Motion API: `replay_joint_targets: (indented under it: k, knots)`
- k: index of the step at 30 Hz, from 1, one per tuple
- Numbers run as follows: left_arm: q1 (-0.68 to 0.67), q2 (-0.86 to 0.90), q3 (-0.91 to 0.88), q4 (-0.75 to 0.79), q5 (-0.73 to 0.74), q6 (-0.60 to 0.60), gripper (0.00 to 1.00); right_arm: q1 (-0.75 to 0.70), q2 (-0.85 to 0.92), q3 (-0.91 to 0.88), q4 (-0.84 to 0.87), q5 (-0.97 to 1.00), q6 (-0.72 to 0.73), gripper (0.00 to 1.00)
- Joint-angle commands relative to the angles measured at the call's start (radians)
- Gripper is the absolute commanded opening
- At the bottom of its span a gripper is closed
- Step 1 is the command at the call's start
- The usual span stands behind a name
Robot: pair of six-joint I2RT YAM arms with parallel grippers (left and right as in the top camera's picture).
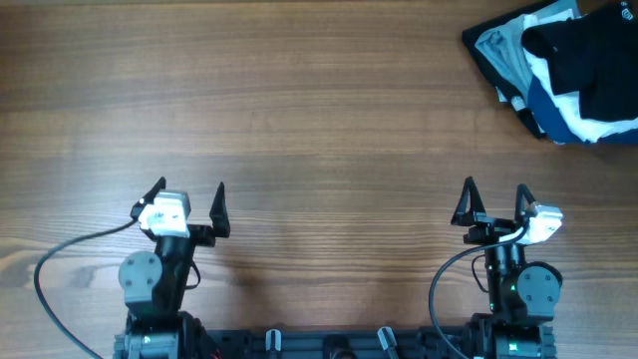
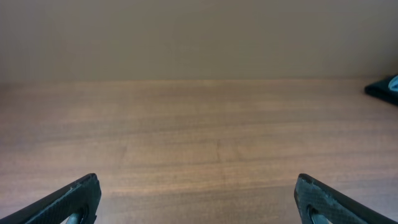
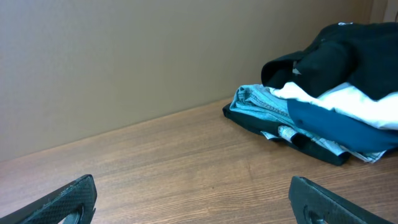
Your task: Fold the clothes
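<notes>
Though atop the pile (image 1: pixel 501 52), black T-shirt (image 1: pixel 598 75) (crumpled, axis unclear)

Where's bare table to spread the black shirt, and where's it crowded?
Bare table from the left tool and right tool to the far edge, across left and middle. Crowded only far right: garment pile with the black T-shirt on top.

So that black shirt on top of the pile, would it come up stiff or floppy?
Probably floppy: the black shirt lies crumpled and draped over the other garments. Likely light too, being soft cloth. Lifting it may drag those beneath along.
</notes>
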Motion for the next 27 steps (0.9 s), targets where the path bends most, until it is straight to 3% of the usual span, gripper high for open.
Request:
replay_joint_targets:
  k: [1,10,27]
  knots:
    - [0.021,-0.099,-0.049,0.007,0.014,0.014,1.00,0.000,-0.005,-0.001,0.005,0.016,0.014,1.00]
    - [0.028,-0.280,-0.070,-0.133,0.015,0.008,1.00,0.000,-0.005,-0.001,0.005,0.016,0.014,1.00]
    - [0.028,-0.278,-0.070,-0.132,0.013,-0.040,1.00,0.000,-0.005,-0.001,0.005,0.016,0.014,1.00]
